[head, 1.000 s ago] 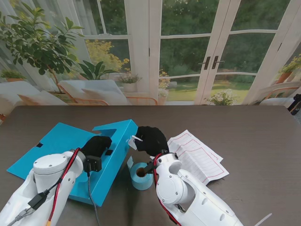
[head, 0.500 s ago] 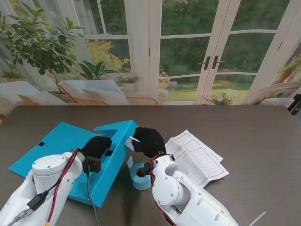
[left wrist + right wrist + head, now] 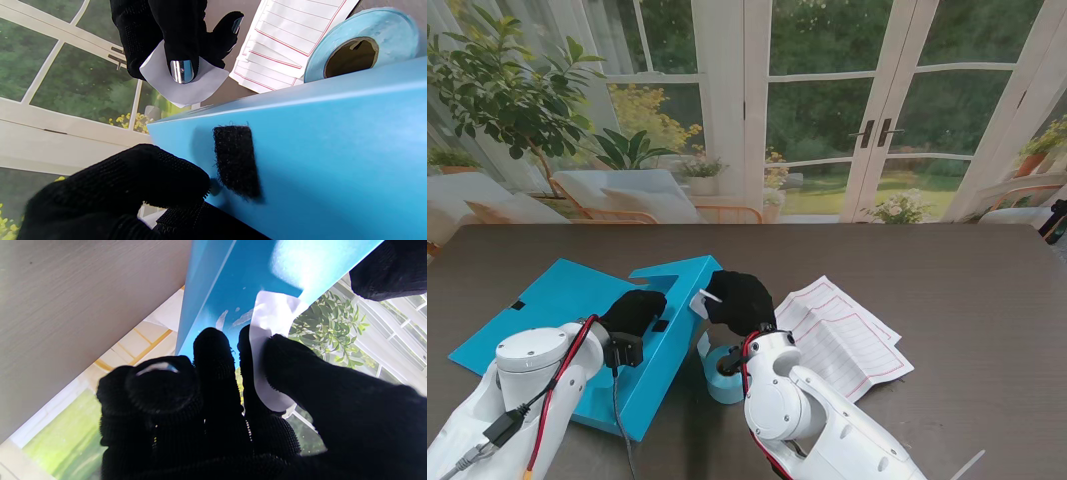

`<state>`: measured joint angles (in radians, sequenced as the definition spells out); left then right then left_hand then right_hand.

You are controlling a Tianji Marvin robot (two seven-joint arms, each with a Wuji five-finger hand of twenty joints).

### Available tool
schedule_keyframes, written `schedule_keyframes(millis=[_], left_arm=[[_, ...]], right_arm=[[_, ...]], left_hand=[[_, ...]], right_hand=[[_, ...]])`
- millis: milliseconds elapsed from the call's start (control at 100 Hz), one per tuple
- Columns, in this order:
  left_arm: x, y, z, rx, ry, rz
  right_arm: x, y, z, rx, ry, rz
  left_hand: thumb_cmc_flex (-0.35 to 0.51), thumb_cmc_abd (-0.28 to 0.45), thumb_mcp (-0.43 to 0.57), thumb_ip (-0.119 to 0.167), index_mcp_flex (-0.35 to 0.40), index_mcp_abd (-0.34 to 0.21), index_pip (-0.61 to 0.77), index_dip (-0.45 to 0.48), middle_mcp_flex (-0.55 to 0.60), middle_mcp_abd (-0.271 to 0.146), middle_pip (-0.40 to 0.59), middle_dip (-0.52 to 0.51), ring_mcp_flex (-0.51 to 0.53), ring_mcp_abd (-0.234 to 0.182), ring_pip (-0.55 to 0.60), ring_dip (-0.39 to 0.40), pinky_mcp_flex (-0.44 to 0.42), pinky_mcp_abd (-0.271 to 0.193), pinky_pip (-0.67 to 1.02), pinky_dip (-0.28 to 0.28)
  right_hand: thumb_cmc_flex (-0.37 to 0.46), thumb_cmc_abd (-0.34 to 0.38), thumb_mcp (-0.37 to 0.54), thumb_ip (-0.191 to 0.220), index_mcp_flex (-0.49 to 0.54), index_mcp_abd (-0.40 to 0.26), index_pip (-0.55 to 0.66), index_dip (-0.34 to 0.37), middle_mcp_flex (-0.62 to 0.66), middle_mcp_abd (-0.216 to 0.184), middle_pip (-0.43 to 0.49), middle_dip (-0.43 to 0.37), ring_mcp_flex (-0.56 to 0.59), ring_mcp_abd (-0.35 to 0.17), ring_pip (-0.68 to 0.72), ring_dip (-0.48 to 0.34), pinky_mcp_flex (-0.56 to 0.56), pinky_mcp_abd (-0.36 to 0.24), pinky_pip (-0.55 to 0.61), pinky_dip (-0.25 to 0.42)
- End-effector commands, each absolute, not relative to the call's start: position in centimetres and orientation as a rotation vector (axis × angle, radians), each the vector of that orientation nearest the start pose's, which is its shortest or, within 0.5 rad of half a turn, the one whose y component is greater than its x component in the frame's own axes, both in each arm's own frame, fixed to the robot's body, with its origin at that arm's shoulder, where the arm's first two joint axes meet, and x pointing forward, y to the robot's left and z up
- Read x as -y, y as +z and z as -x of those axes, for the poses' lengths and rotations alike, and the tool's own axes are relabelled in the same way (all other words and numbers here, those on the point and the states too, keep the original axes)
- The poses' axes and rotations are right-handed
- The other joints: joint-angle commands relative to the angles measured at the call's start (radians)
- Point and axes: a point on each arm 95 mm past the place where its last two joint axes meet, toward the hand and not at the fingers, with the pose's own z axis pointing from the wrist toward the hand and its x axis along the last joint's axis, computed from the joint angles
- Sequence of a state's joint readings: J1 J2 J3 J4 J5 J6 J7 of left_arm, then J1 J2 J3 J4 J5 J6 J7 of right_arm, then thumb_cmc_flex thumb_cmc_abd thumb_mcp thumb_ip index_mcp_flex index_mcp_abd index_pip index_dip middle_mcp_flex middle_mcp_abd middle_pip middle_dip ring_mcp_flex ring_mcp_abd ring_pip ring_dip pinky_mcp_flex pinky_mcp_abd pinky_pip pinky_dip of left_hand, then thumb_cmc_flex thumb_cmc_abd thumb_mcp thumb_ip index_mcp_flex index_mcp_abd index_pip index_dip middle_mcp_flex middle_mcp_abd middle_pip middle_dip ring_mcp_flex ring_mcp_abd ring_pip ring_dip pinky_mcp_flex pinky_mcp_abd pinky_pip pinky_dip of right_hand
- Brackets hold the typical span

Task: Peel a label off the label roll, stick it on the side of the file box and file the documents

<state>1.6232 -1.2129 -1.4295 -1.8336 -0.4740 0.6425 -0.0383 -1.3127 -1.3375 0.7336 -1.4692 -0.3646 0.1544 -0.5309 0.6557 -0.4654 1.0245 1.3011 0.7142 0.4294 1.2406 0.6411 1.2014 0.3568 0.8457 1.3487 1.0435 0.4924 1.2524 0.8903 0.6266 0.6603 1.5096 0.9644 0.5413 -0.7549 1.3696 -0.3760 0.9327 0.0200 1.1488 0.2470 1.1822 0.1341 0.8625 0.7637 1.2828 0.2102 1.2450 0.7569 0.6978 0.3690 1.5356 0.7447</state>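
The dark table carries everything. Largest on it is the blue file box, lying open on the left and near me, one wall tipped up toward the middle. My left hand rests on that raised wall beside a black hook-and-loop patch; its fingers curl against the board, though I cannot tell whether they truly clamp it or only press on it to steady it.

To the right of the box lie the documents, red-ruled sheets fanned flat on the table, not yet filed. Between box and papers, nearer to me, the blue label roll sits on its side with its core open.

My right hand hovers just past the roll, close to the far corner of the raised wall. It is closed in a pinch: thumb and fingertips hold a white label by one edge, the rest of the sheet hanging free. In the right wrist view the label lies just in front of the blue wall, but I cannot tell whether it touches yet.

So the peel looks done, since the label is off the roll and in my fingers. I judge I am mid-way into the sticking step. Left to do: lay the label on the side of the box and smooth it, then gather the papers and put them inside.
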Motion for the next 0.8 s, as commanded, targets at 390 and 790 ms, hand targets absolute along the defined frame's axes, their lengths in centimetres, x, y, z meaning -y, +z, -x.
schedule_keyframes(millis=[390, 790], left_arm=[[-0.07, -27.92, -38.77, -0.296, -1.747, 2.947], [-0.06, -27.96, -38.61, -0.304, -1.750, 2.947]], right_arm=[[-19.30, -30.30, -39.36, 1.127, -2.576, 2.028], [-19.64, -30.28, -38.97, 1.123, -2.556, 2.034]], left_hand=[[-0.010, 0.020, 0.036, 0.014, -0.015, 0.040, 0.029, 0.017, 0.000, -0.041, 0.013, 0.008, 0.012, 0.029, 0.084, 0.016, -0.013, 0.004, -0.007, -0.018], [-0.011, 0.019, 0.034, 0.013, -0.014, 0.040, 0.029, 0.018, 0.000, -0.042, 0.013, 0.008, 0.013, 0.029, 0.084, 0.016, -0.014, 0.004, -0.008, -0.017]], right_hand=[[0.018, 0.011, 0.030, 0.006, 0.010, -0.068, -0.024, -0.021, -0.029, -0.003, 0.025, -0.015, 0.020, 0.013, 0.007, -0.006, 0.114, -0.017, 0.032, 0.013], [0.019, 0.009, 0.034, 0.006, 0.014, -0.057, -0.030, -0.026, -0.032, -0.002, 0.026, -0.015, 0.019, 0.013, 0.008, -0.007, 0.111, -0.021, 0.035, 0.014]])
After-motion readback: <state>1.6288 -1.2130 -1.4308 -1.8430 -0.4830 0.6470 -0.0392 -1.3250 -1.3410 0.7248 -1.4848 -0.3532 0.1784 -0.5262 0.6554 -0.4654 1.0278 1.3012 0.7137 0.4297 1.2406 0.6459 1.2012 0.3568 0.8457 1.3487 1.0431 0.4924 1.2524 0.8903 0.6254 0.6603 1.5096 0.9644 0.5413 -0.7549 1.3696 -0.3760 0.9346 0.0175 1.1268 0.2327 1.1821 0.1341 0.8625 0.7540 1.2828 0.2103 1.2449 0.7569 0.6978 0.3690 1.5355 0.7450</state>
